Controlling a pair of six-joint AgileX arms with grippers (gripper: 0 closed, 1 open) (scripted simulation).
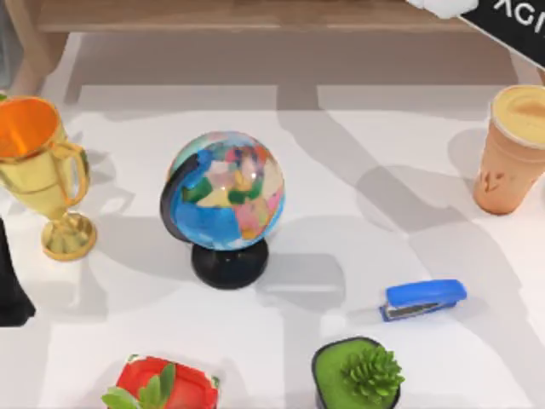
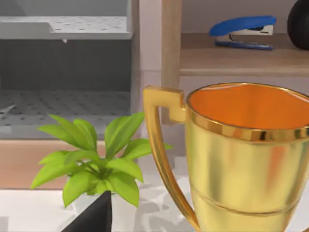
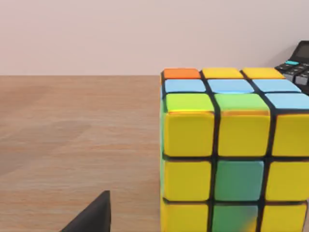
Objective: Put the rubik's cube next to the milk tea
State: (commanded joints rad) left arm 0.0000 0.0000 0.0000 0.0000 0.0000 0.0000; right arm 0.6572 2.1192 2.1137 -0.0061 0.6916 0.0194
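The rubik's cube [image 3: 231,159] stands close in front of the right wrist camera on a brown wooden surface [image 3: 72,140]. Its near face is mostly yellow with green squares, and its top is light blue, orange and yellow. A dark part of my right gripper [image 3: 91,217] shows beside the cube, apart from it. My right arm [image 1: 502,17] reaches over the wooden shelf at the back right. The milk tea [image 1: 513,149], a tan cup with a creamy lid, stands upright at the table's right edge. My left arm [image 1: 10,281] is parked at the left edge, near the trophy.
A gold trophy [image 1: 43,170] stands at the left and a globe [image 1: 224,200] in the middle. A blue stapler [image 1: 423,299] lies right of centre. A green succulent pot [image 1: 358,373] and a red pot [image 1: 166,385] sit at the front. A calculator [image 3: 297,65] lies behind the cube.
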